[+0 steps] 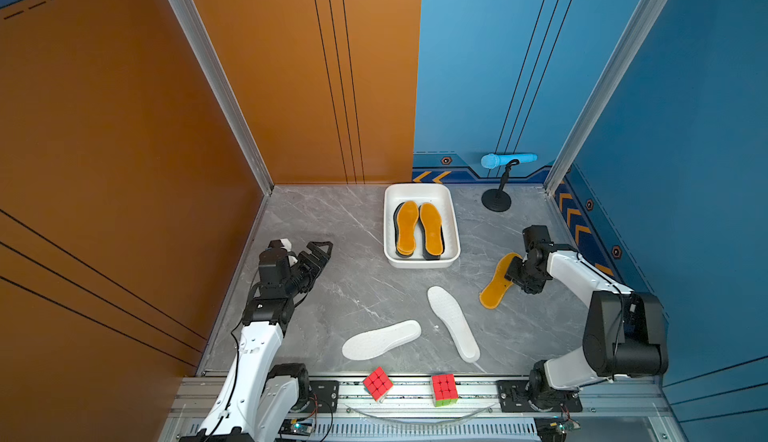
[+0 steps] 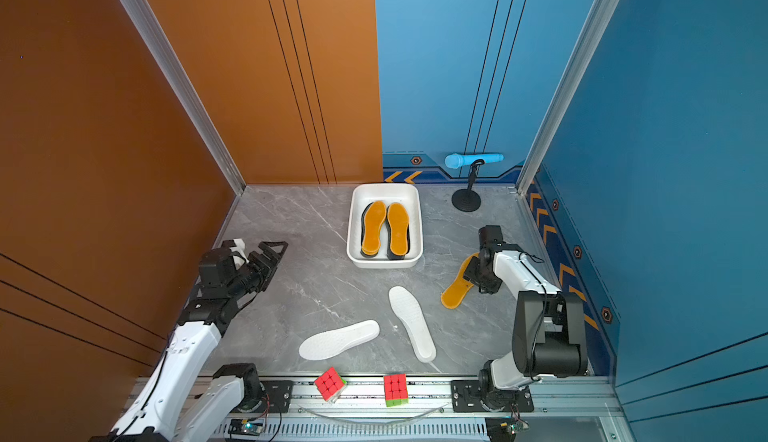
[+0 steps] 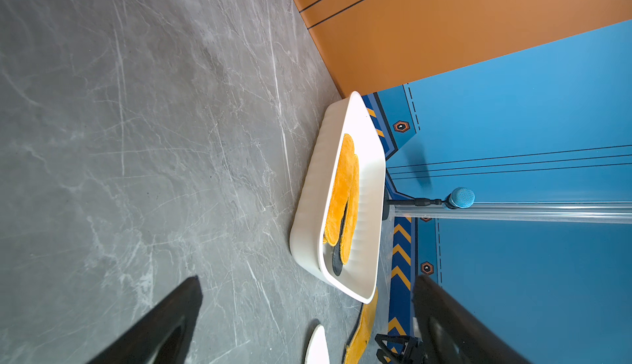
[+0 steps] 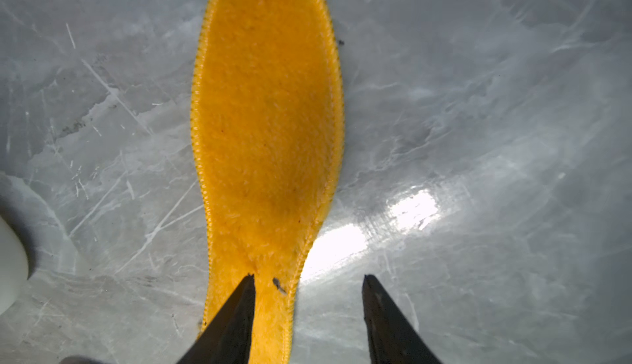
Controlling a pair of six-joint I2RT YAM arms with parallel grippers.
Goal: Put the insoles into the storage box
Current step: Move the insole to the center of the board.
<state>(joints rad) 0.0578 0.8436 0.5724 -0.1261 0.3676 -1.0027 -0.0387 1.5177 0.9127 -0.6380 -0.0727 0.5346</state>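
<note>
One grey marbled table carries everything. At its rear centre sits the storage box, its long side running front to back. Two orange insoles lie side by side in it, on top of dark ones whose edges peek out beneath.

Three insoles are not yet in. Two white insoles lie near the front edge, about midway between the arms. The loose orange insole lies flat on the robot's right side, just forward of the box's near right corner. Its long axis runs diagonally, the broad end toward the back and the narrower end toward the front. From that insole, the box lies back and toward the middle of the table.

The right gripper is down at the insole's narrow middle, pointing nearly straight down. Its jaws stand apart: one fingertip hovers over the fuzzy surface, while the other hovers over bare table beside the stitched edge. That edge sits between them, not yet pinched.

The left gripper hangs spread wide and empty on the far left, well apart from every insole.

The right arm is plainly the nearer. I judge that the coming lift will need the insole turned to line up with the box's length.
</note>
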